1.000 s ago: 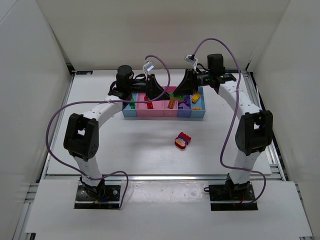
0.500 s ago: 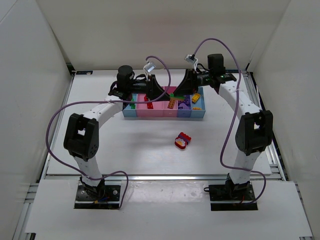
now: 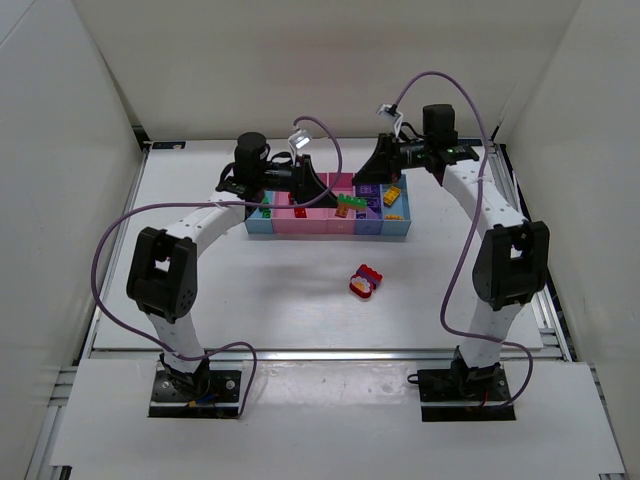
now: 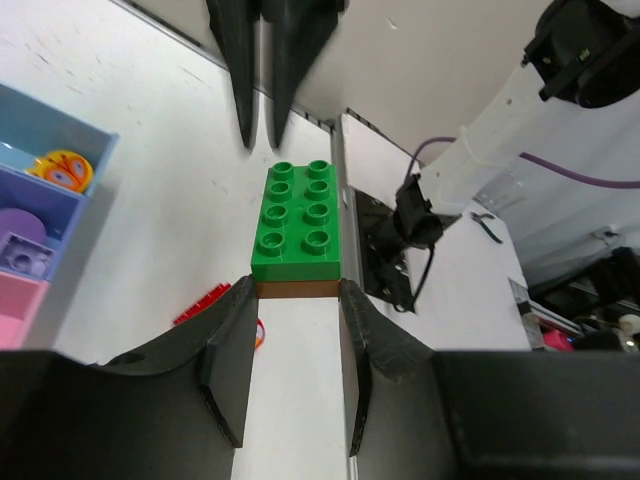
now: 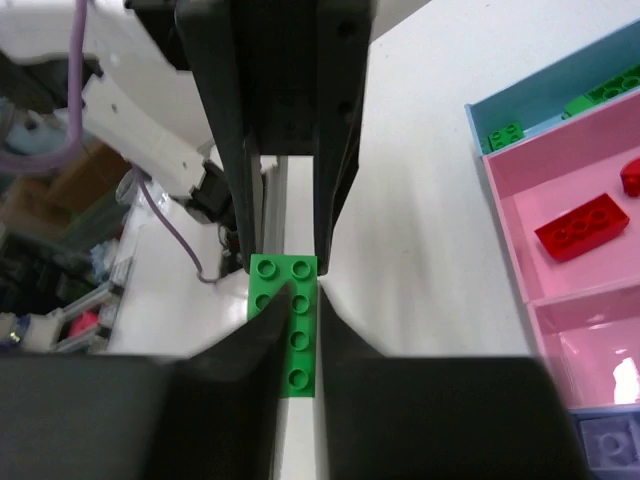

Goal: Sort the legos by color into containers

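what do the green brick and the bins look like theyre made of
Green brick: apparently hard moulded plastic, smooth and slightly glossy, with crisp round studs; a brown layer sits under it. Bins: likely thin rigid plastic, pastel pink and blue, with smooth walls showing a soft sheen.

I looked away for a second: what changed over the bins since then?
The right gripper drew back toward its own side, away from the left gripper, so the green-and-orange brick stack between them now shows. The bins and the red brick pile on the table stayed put.
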Controlling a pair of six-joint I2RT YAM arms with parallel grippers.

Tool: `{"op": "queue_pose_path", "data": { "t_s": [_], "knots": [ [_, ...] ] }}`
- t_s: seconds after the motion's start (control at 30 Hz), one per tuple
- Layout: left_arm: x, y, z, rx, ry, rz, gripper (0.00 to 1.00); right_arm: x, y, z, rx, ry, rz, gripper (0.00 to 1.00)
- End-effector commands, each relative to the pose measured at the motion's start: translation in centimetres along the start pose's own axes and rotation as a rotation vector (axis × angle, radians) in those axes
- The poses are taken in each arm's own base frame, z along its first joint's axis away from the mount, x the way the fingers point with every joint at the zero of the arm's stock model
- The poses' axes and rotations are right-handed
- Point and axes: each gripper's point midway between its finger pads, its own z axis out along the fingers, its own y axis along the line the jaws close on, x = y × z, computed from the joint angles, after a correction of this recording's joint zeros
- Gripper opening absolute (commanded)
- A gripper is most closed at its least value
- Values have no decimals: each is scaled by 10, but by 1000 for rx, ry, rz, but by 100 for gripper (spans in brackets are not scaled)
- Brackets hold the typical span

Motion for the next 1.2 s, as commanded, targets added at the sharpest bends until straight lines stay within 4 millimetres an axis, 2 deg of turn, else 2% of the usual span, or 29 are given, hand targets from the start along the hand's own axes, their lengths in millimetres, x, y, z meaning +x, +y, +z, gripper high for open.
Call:
{"op": "queue_pose_path", "data": {
  "t_s": [0.0, 0.07, 0.1, 0.2, 0.27, 0.47, 0.73, 1.17],
  "knots": [
    [-3, -31, -4, 62, 28, 34, 12, -23, 3, -14, 35, -34, -102, 7],
    [-6, -31, -4, 58, 23, 40, 11, -20, 4, -14, 37, -32, -91, 23],
    [-10, -33, -4, 58, 19, 52, 11, -19, 4, -14, 37, -31, -88, 36],
    [-16, -33, -4, 57, 14, 71, 11, -14, 5, -14, 47, -28, -73, 68],
    [-18, -34, -4, 61, 13, 77, 11, -10, 8, -13, 30, -19, -86, 79],
    [-24, -30, -3, 55, 8, 95, 11, -1, 28, 1, -41, 21, -113, 84],
    [-29, -26, -3, 41, 5, 114, 11, 12, 41, 16, -102, 52, -105, 83],
    [-28, -24, -2, 41, 8, 110, 11, 5, 31, 20, -89, 47, -95, 74]
  ]
}}
